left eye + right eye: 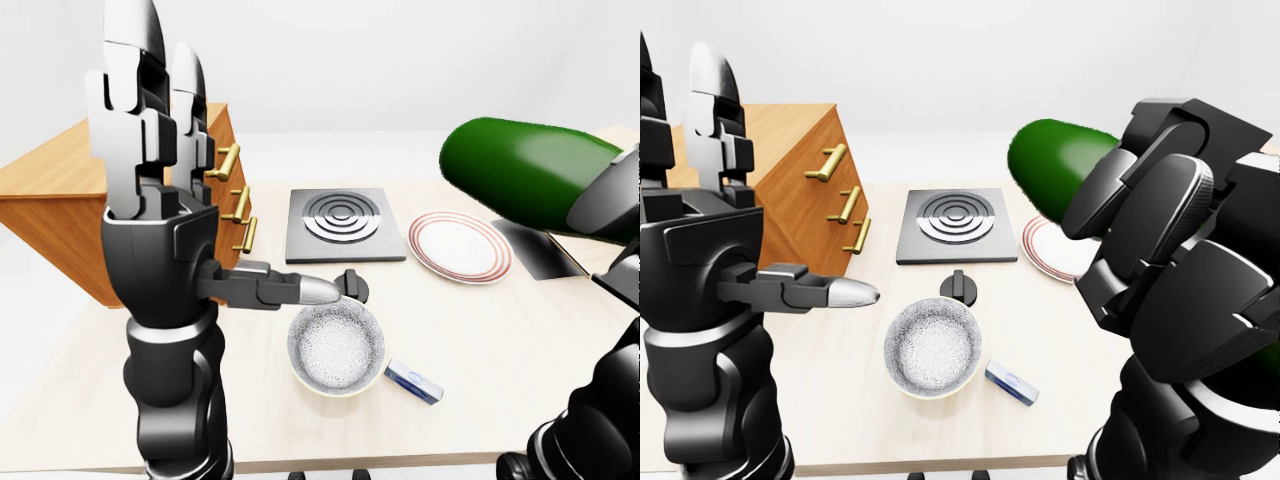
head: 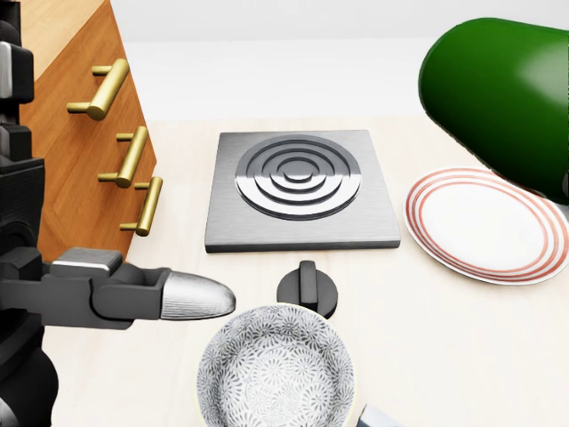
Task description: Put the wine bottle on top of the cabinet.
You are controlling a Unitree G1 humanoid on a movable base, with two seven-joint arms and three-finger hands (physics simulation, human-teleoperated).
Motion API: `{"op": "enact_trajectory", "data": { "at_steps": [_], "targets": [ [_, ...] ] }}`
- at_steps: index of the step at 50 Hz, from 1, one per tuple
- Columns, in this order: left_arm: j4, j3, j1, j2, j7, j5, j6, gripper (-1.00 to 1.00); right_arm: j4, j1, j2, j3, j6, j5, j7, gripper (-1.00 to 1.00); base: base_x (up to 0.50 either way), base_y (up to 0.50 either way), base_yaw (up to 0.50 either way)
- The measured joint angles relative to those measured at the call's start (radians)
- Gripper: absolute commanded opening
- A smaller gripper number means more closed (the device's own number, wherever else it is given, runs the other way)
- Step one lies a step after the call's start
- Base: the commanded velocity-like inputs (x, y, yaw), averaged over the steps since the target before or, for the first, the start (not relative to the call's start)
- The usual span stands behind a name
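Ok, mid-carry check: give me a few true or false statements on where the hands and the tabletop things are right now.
1. The right robot hand grips the green wine bottle. True.
2. The left robot hand holds the bowl. False: it is raised, open and empty; the bowl sits on the table.
3. The bottle stands on the cabinet. False: the cabinet top is bare where visible; the bottle is held aloft.
4. The striped plate lies right of the burner plate in the head view. True.
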State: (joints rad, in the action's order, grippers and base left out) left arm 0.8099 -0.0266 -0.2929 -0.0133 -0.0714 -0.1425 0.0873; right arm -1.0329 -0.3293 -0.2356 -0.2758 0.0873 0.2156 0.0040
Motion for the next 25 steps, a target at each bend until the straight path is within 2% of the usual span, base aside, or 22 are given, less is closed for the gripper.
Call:
{"op": "enact_trajectory", "data": {
  "at_steps": [10,25],
  "targets": [
    [-0.056,-0.044,-0.054,0.031,-0.024,-0.068,0.000,1.00,0.004,-0.011,0.001,0.005,0.000,-0.002,0.000,-1.00,0.00,0.00,0.00],
    [-0.262,-0.088,-0.143,0.099,-0.019,-0.157,0.000,1.00,0.010,0.003,0.014,0.017,0.000,-0.004,0.001,-1.00,0.00,0.00,0.00]
  ]
}}
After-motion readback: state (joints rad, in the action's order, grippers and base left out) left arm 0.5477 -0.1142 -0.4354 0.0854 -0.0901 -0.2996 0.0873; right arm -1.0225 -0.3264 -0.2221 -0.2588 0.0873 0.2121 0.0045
